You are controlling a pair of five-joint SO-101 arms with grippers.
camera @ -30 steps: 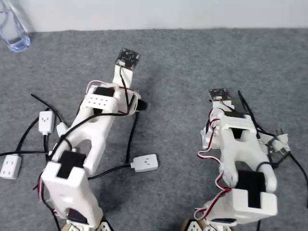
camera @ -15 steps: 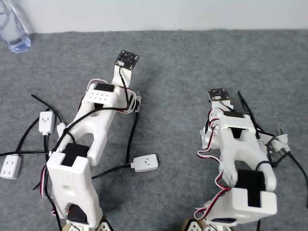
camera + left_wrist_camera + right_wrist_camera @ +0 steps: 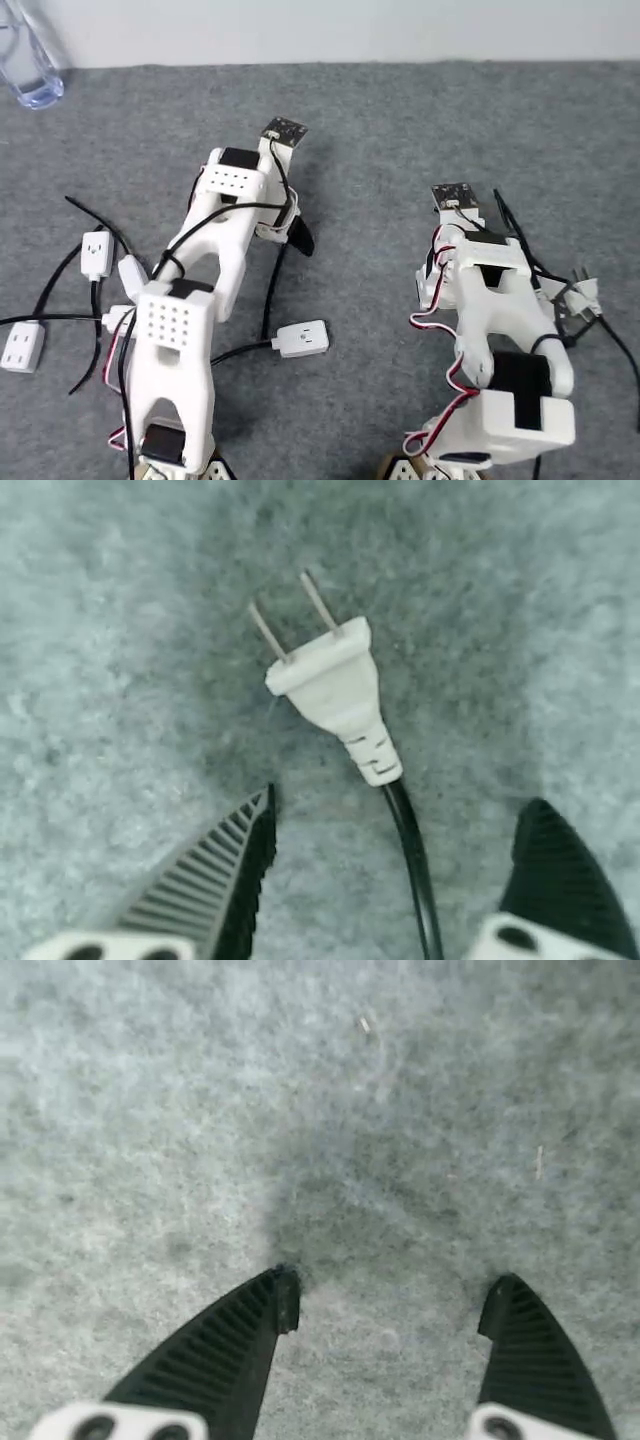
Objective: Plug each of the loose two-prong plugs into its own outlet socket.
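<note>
Your left arm has stretched away from its base. The left gripper [image 3: 400, 805] now hangs spread wide over the white two-prong plug [image 3: 335, 695], which lies flat on the grey carpeted table [image 3: 380, 150], so you're lined up for the grab. The right gripper [image 3: 390, 1285] hasn't budged and is open and empty. The white socket block [image 3: 302, 339] sits nearer your base. Beyond the plug, carpet runs to the white wall [image 3: 400, 30].

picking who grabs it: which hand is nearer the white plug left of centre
Left. The left hand is open just short of the plug, astride its cord; the right hand is over bare carpet.
</note>
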